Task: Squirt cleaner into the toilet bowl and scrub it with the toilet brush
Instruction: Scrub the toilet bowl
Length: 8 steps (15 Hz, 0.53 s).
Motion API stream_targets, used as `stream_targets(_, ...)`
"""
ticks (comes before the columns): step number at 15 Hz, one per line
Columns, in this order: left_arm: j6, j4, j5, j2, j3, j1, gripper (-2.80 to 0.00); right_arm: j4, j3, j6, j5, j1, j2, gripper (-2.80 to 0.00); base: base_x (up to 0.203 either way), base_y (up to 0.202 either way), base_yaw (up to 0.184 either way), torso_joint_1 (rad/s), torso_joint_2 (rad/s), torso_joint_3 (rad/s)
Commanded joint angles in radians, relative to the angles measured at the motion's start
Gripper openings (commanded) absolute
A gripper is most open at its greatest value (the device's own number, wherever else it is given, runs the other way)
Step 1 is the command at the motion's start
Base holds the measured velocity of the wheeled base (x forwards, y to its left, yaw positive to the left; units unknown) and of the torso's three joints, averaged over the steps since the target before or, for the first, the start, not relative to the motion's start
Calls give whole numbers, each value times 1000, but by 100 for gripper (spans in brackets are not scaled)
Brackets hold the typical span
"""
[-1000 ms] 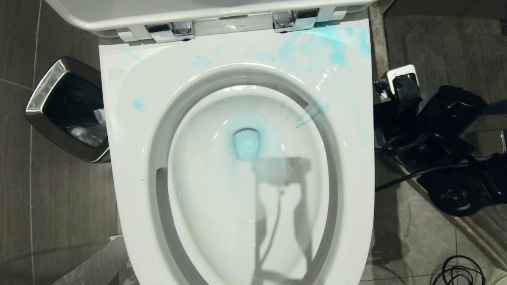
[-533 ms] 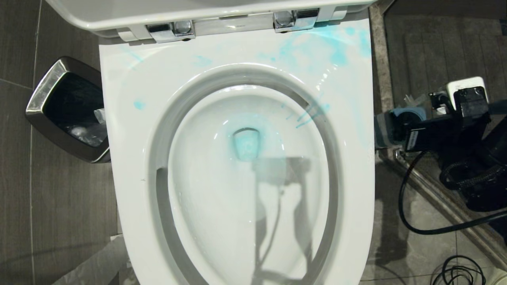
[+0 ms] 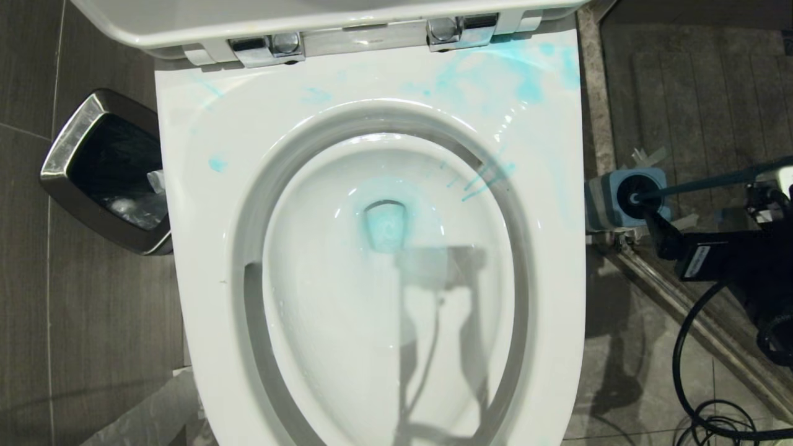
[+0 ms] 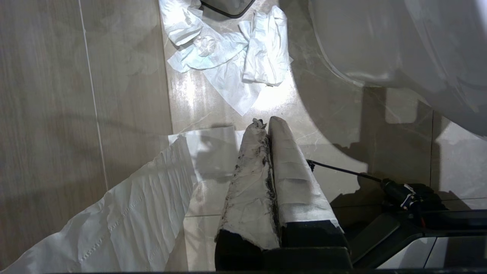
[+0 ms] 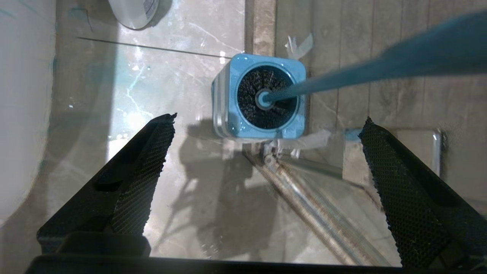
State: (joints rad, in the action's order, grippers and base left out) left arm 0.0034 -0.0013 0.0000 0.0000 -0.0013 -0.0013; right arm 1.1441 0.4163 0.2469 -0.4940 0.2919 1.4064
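Down by the toilet's (image 3: 557,260) right side, the right gripper (image 5: 266,167) hung over the floor (image 5: 182,198) with its jaws spread wide and nothing between them. The brush (image 5: 266,97) stood in its holder (image 5: 228,102) just beyond the fingertips, roughly on the line between the two jaws but clear of both; its long teal handle (image 5: 380,64) slanted up and past the far jaw without touching it. The fingers (image 5: 140,179) were black wedges faced with a fine knobbly mesh. The brush head was a round tuft of dark bristles, sunk in a squarish pale-blue plastic holder with rounded corners, which sat on the floor at the edge of a stone sill (image 5: 260,23) and beside a scuffed metal rail (image 5: 304,201). In the head view the holder (image 3: 604,201) sat right next to the toilet's right rim, with the black right arm (image 3: 731,260) reaching toward it from the right.

The bowl (image 3: 347,310) was smooth glossy white, oval, with teal cleaner (image 3: 387,226) pooled at its drain and splashed over the seat's (image 3: 204,260) rear right corner. A bin (image 3: 99,170) with a shiny metal rim stood off the toilet's left side.

The left gripper (image 4: 268,123) was parked low above the floor, its jaws pressed together and wrapped in grubby white paper, holding nothing. Crumpled tissue (image 4: 232,64) lay on the marbled tiles ahead of it.
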Motion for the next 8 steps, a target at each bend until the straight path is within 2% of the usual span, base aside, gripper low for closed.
stream_targets(1,0,0,0,0,0,1,-280,-27,-1,-18,-7,1,-52,0,0,0,0,0,0,0)
stream_targets(3,0,0,2,0,0,1,-280,-30,-7,-54,-11,-6,-60,0,0,0,0,0,0,0)
stream_targets(8,0,0,0,0,0,1,-280,-30,-14,-58,-6,-122,-44,0,0,0,0,0,0,0)
